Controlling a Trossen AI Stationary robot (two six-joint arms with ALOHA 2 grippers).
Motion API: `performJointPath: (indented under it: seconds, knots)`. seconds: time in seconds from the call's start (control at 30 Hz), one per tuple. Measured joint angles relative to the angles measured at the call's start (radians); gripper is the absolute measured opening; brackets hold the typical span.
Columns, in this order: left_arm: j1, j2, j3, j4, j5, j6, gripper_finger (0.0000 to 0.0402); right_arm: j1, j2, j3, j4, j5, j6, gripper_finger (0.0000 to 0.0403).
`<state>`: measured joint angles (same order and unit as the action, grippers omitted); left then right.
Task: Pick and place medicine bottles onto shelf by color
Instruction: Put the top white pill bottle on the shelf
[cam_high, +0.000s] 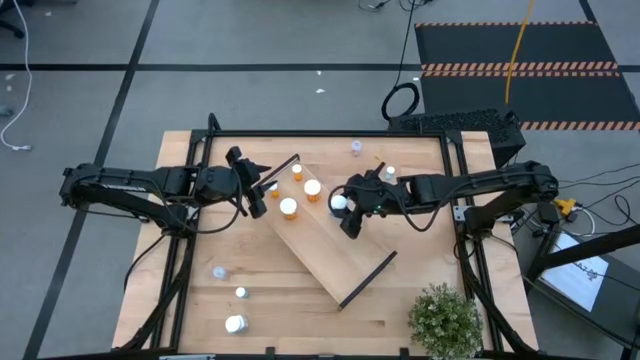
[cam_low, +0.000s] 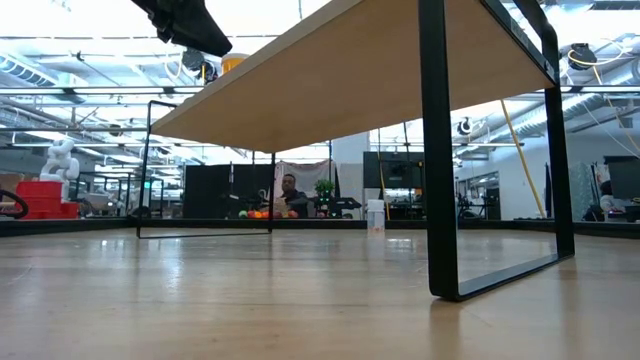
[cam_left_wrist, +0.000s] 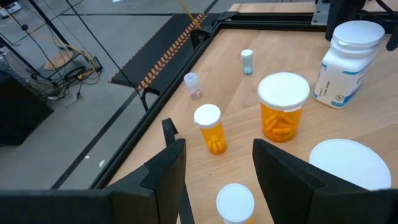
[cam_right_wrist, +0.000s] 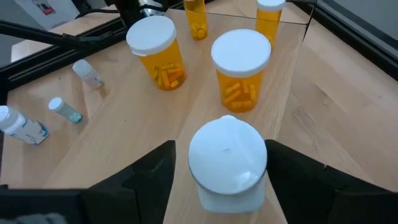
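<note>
Straddling a white-capped bottle (cam_right_wrist: 227, 163), the right claw (cam_high: 345, 208) has its two dark fingers (cam_right_wrist: 149, 180) spread apart on either side of the cap, with a sliver of gap showing on each flank, so it is not clamped. The bottle stands upright on the shelf (cam_high: 335, 262), the long light-wood board lying on a slant across the middle of the overhead frame.

Just beyond that bottle, toward the upper left of the board, four orange bottles stand close together: a wide one (cam_high: 312, 189), another wide one (cam_high: 288, 207) and two slim ones (cam_high: 297, 171) (all white-capped, pills visible in the wrist pictures).

The left claw (cam_high: 262, 186) sits at the board's upper left end, fingers (cam_left_wrist: 163, 171) apart and holding nothing, with a small white cap (cam_left_wrist: 235, 200) low between them.

Off the board, on the counter (cam_high: 190, 300), a small white-capped blue-green vial stands right of centre near the top, and a tiny clear vial (cam_high: 356, 148) sits higher still. In the lower left lie three more: a pale one (cam_high: 219, 271), a small white-capped one (cam_high: 241, 293) and a larger one (cam_high: 235, 324).

A green plant (cam_high: 444, 318) fills the lower right corner.
</note>
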<state>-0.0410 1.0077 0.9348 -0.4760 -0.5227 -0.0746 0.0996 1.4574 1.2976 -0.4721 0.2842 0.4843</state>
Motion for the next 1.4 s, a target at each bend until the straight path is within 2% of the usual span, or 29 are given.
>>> performJointPath:
  seconds: [0.33,0.53,0.63,0.8,1.0,1.2,1.33,1.4]
  knots:
    - [0.0,0.0,0.0,-0.007,0.001,-0.005,0.0186,0.007,-0.064,0.0,-0.079,0.03,-0.063,0.0239]
    - [0.0,0.0,0.0,-0.017,0.001,-0.013,0.0186,0.007,-0.082,-0.034,-0.099,0.041,-0.078,0.0225]
    - [0.0,0.0,0.0,-0.021,0.001,-0.02,0.0186,0.007,-0.082,-0.076,-0.104,0.087,-0.099,0.0212]
    - [-0.008,0.0,0.0,-0.023,0.001,-0.031,0.0186,-0.002,-0.081,-0.148,-0.027,0.081,-0.138,0.0184]
    - [-0.026,0.0,0.0,-0.022,0.002,-0.032,0.0186,0.002,-0.081,-0.161,-0.018,0.06,-0.159,0.0152]
    - [-0.027,0.0,0.0,-0.021,0.001,-0.033,0.0186,-0.024,-0.079,-0.164,-0.004,0.143,-0.204,0.0127]
    - [-0.027,0.0,0.0,-0.02,0.001,-0.034,0.0186,-0.048,-0.076,-0.204,0.09,0.123,-0.226,0.0106]
    - [-0.028,0.0,0.0,-0.019,0.001,-0.034,0.0186,-0.057,-0.076,-0.224,0.138,0.078,-0.241,0.0096]
